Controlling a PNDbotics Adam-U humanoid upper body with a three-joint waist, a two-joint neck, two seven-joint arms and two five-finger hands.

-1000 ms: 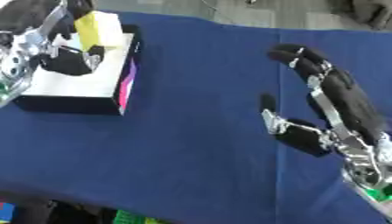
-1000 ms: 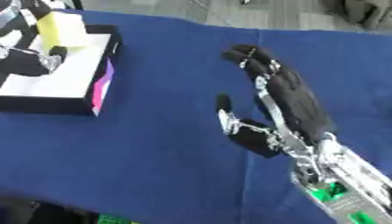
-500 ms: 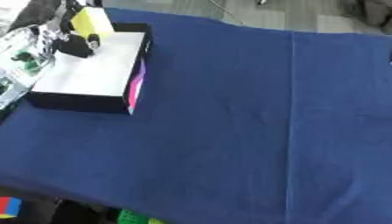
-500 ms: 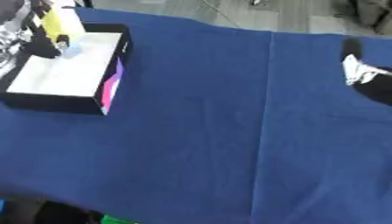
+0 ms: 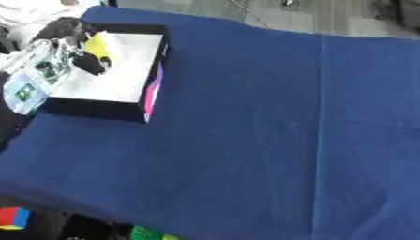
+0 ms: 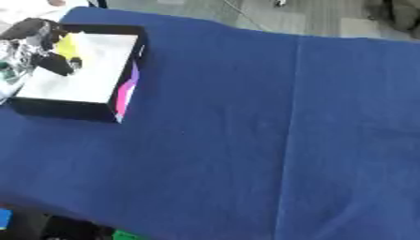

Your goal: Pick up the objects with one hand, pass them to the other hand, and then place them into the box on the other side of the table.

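Observation:
At the table's left stands a black box (image 5: 146,70) with a white floor. My left hand (image 5: 72,40) hovers over the box's left part, fingers and thumb curled round a yellow object (image 5: 98,43). The object sits low inside the box; whether it touches the floor I cannot tell. My right hand shows in neither view.
The table wears a blue cloth (image 5: 262,131). A pink and purple panel (image 5: 153,91) shows on the box's right side. A small red and blue block (image 5: 13,218) lies below the table's front edge at lower left.
The camera has swung slightly left, so the box now sits a little further right in view. My right hand has left the picture. My left hand still holds the yellow object, now lower over the box.

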